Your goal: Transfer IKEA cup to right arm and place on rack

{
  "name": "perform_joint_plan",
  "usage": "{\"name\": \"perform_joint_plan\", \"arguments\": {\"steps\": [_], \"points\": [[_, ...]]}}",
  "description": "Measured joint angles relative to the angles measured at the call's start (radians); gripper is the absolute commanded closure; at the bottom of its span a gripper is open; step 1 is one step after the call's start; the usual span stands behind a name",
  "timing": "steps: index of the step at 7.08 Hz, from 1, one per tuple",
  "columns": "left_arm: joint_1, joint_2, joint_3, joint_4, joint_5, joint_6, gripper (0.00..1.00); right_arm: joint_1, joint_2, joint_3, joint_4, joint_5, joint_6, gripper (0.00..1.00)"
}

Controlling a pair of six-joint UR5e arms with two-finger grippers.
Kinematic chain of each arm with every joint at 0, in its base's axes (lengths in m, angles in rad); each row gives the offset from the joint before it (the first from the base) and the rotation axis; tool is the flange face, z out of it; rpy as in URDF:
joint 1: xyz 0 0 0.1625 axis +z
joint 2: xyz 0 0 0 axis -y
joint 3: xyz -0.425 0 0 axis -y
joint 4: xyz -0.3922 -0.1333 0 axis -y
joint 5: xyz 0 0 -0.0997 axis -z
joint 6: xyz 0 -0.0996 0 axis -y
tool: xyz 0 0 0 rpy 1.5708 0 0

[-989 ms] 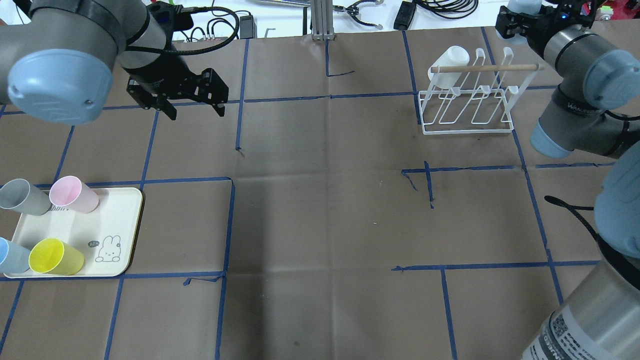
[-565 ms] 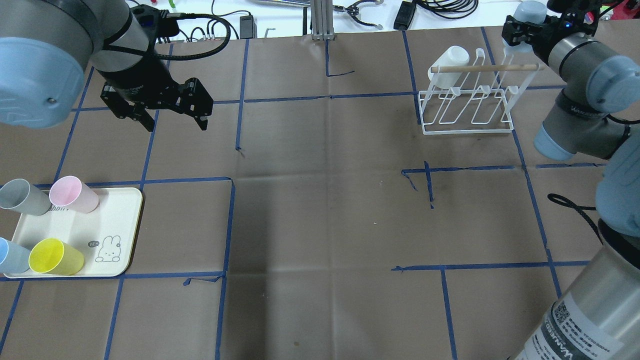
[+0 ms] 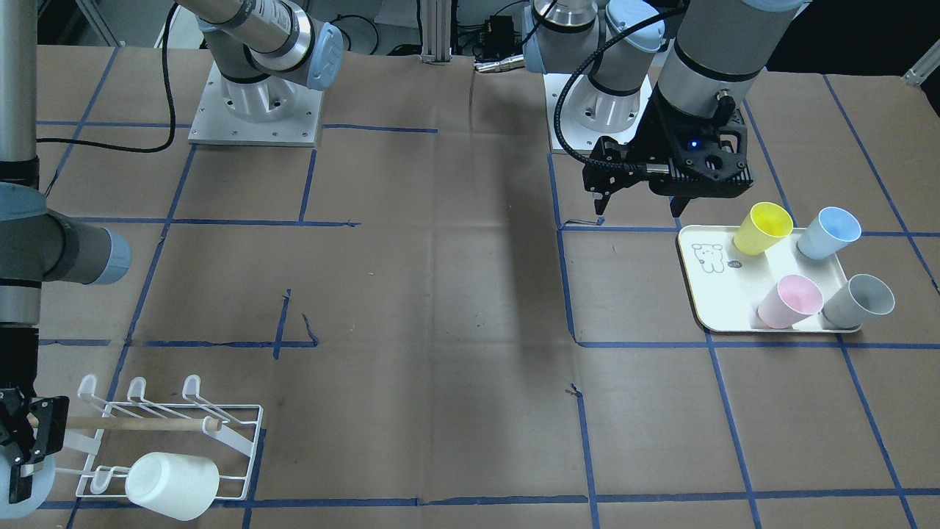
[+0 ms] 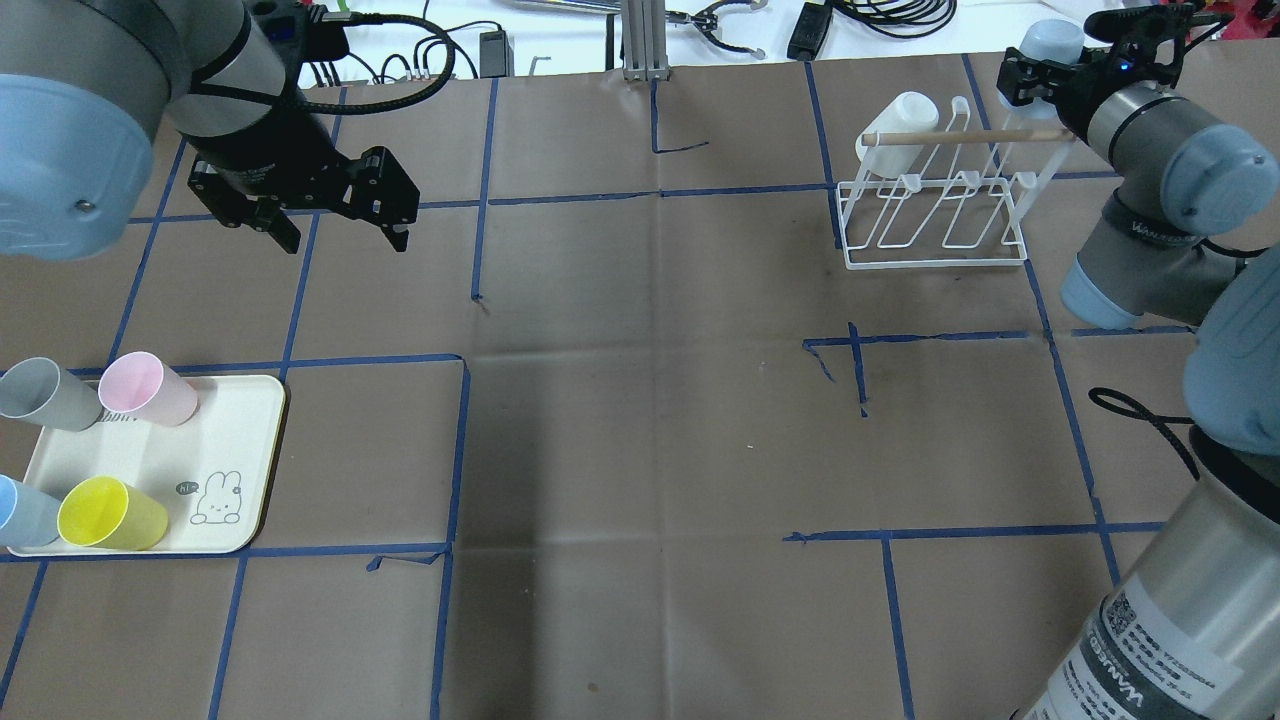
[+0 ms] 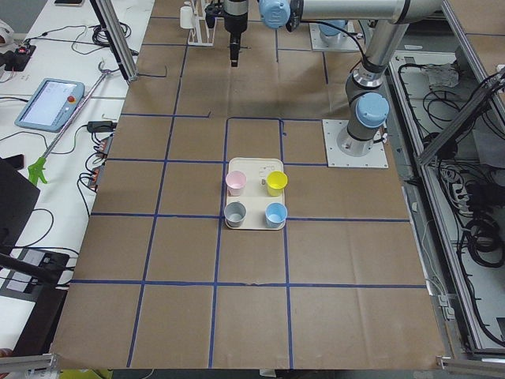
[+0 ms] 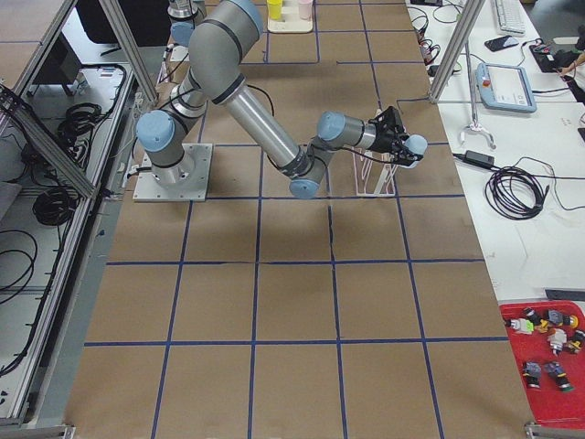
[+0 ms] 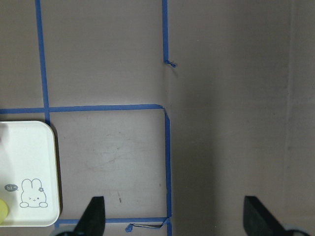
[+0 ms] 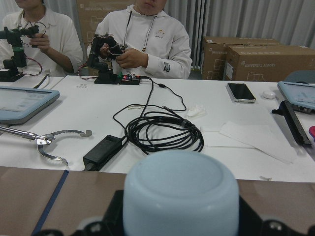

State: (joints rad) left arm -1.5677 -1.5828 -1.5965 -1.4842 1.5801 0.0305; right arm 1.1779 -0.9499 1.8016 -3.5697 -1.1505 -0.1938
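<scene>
My right gripper point(image 4: 1040, 78) is shut on a pale blue cup point(image 4: 1056, 42) and holds it above the far right end of the white wire rack point(image 4: 935, 264). The right wrist view shows the cup's rounded base point(image 8: 179, 191) between the fingers. In the front view the right gripper point(image 3: 22, 444) sits at the left end of the rack point(image 3: 132, 424). A white cup point(image 4: 897, 125) hangs on the rack's left end. My left gripper point(image 4: 345, 232) is open and empty over the far left of the table; its fingers point(image 7: 93, 216) frame bare paper.
A cream tray point(image 4: 240, 450) with a rabbit drawing lies at the near left. It holds a grey cup point(image 4: 45, 395), a pink cup point(image 4: 150, 388), a blue cup point(image 4: 20, 510) and a yellow cup point(image 4: 110, 513). Cables and tools lie beyond the table's far edge.
My left arm has swung to the left, its gripper still open and empty. My right gripper has brought the pale blue cup a little nearer the rack's right end.
</scene>
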Motion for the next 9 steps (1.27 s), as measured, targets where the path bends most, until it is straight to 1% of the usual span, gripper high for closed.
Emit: {"name": "perform_joint_plan", "arguments": {"steps": [1, 2, 4, 7, 8, 9], "points": [[0.000, -0.003, 0.006, 0.006, 0.000, 0.000, 0.00, 0.002, 0.001, 0.011, -0.001, 0.000, 0.001, 0.48], [0.000, -0.011, 0.019, 0.008, 0.001, -0.002, 0.00, 0.003, 0.002, 0.022, -0.001, 0.000, 0.002, 0.02], [-0.001, -0.025, 0.043, 0.007, 0.001, -0.004, 0.00, 0.003, 0.002, 0.030, -0.001, -0.001, 0.007, 0.00], [-0.002, -0.026, 0.030, -0.005, 0.002, -0.007, 0.00, 0.008, -0.004, 0.024, 0.012, -0.003, 0.011, 0.00], [-0.002, -0.026, 0.026, -0.007, 0.002, -0.007, 0.00, 0.020, -0.017, 0.020, 0.027, -0.008, 0.009, 0.00], [-0.002, -0.026, 0.024, -0.008, 0.002, -0.006, 0.00, 0.034, -0.049, 0.018, 0.083, -0.014, 0.008, 0.00]]}}
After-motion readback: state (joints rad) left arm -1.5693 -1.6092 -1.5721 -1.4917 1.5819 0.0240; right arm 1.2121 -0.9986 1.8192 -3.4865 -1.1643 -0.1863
